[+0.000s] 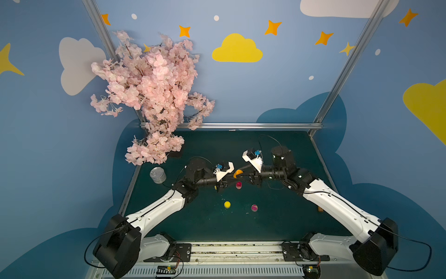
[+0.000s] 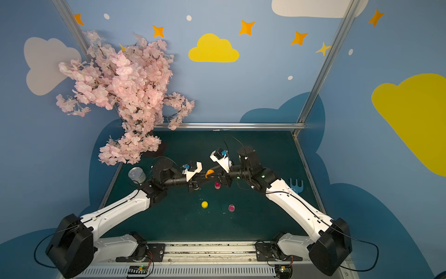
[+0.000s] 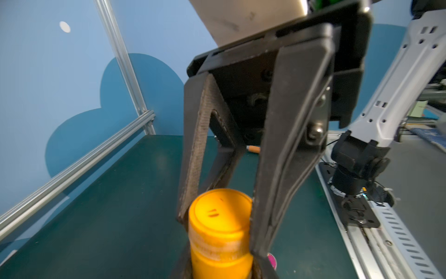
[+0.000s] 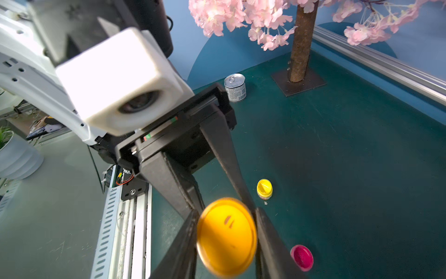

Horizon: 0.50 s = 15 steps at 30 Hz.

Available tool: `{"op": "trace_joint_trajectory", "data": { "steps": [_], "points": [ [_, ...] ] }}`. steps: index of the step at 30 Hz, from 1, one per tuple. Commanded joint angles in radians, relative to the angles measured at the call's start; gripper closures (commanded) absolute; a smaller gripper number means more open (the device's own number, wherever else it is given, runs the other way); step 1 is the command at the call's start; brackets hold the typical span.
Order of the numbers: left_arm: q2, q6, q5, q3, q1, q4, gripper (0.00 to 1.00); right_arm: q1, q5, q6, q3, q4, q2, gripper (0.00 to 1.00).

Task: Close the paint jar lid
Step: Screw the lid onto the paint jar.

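Paint jar (image 1: 238, 173) hangs over the middle of the table (image 1: 277, 217), its lid (image 3: 218, 212) facing up; my right gripper (image 3: 217, 234) clamps the lid from 4 o'clock, seen from above. My left gripper (image 4: 223, 205), at 8 o'clock, clamps the jar's lower half. I judge the long axis stands roughly upright.

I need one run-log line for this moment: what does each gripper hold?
left gripper: shut on orange paint jar | right gripper: shut on lid | lid: on jar, tightness unclear

Robot lab booth — aluminium frame (image 1: 231, 125), cloud-painted walls (image 1: 277, 91), fake blossom tree (image 1: 154, 84)
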Motion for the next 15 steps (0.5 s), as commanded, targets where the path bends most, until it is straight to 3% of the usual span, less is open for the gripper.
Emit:
{"op": "trace_joint_trajectory", "data": {
  "steps": [1, 11, 15],
  "points": [
    [-0.037, 0.089, -0.199, 0.024, -0.032, 0.129, 0.76, 0.013, 0.086, 0.091, 0.024, -0.046, 0.035, 0.83],
    [0.080, 0.268, -0.500, 0.089, -0.152, 0.242, 0.76, 0.034, 0.267, 0.288, 0.038, -0.001, 0.079, 0.86],
    [0.139, 0.296, -0.547, 0.101, -0.175, 0.302, 0.76, 0.037, 0.358, 0.388, 0.042, 0.000, 0.090, 0.85]
  ]
}}
